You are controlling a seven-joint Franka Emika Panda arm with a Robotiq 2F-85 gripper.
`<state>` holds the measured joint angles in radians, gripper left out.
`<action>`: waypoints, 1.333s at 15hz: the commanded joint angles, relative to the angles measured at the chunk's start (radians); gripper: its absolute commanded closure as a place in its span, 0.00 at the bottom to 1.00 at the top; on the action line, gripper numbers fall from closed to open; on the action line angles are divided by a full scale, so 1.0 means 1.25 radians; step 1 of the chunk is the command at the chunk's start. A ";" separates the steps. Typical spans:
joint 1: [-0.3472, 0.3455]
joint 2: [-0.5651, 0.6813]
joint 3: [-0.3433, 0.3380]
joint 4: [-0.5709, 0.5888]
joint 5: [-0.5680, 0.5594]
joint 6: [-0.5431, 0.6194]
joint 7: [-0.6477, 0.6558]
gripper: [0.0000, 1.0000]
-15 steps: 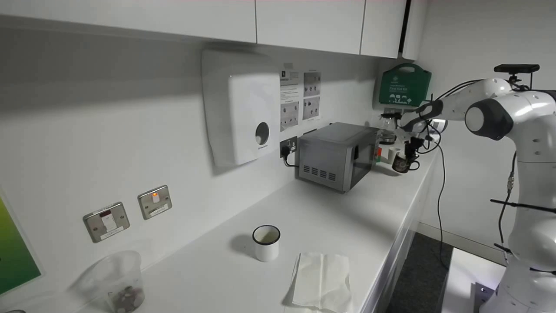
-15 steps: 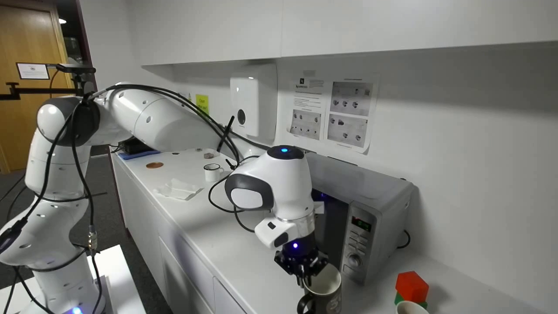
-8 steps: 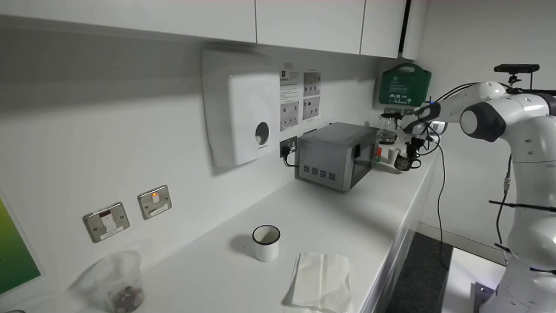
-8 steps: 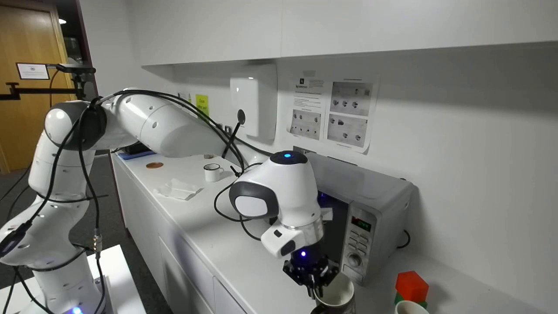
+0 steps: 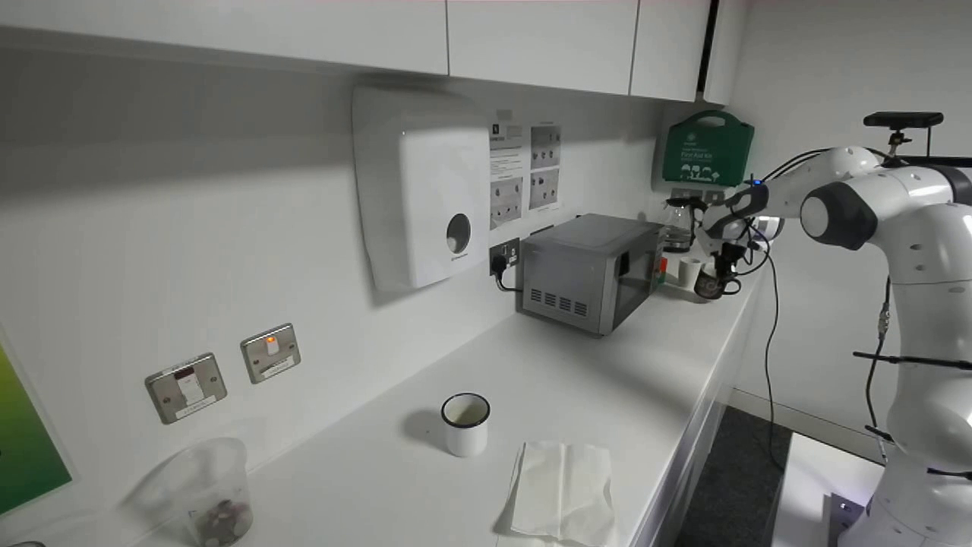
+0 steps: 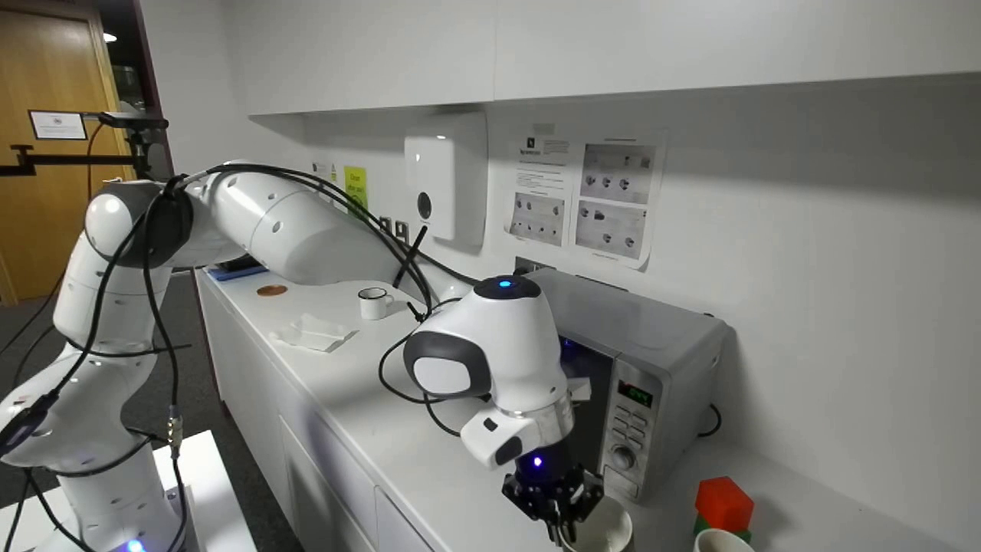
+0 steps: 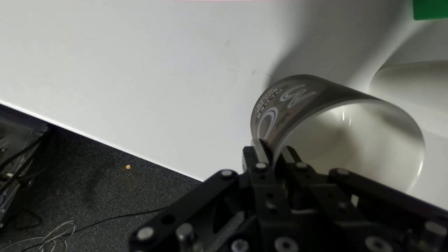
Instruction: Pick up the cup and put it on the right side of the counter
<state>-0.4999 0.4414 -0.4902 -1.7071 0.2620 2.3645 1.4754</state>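
Your one pincer (image 7: 274,152) is gripping one dark mug (image 5: 708,286), far right in exterior view; two white cups (image 5: 466,438) standing near and far.

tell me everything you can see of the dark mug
The dark mug looks like glazed ceramic: blackish outside with pale print, glossy pale inside, where no contents show. Its side handle shows in an exterior view. The gripper pinches its wall at the rim, one finger inside, one outside. It is mouth up, perhaps slightly tilted, over the counter; whether its base touches is unclear.
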 commanded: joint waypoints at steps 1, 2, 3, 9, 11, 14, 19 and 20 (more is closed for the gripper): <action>-0.004 0.015 -0.016 0.032 -0.033 -0.003 0.029 0.98; -0.003 0.019 -0.020 0.036 -0.042 -0.009 0.032 0.98; -0.002 0.022 -0.024 0.038 -0.049 -0.010 0.034 0.98; -0.001 0.029 -0.030 0.043 -0.075 -0.030 0.040 0.98; 0.000 0.029 -0.030 0.044 -0.081 -0.036 0.042 0.98; -0.001 0.027 -0.028 0.047 -0.081 -0.058 0.046 0.98; -0.015 0.027 -0.013 0.091 -0.061 -0.211 0.055 0.98; -0.016 0.028 -0.011 0.100 -0.059 -0.231 0.060 0.98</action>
<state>-0.4993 0.4662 -0.5163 -1.6568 0.1859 2.1728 1.5163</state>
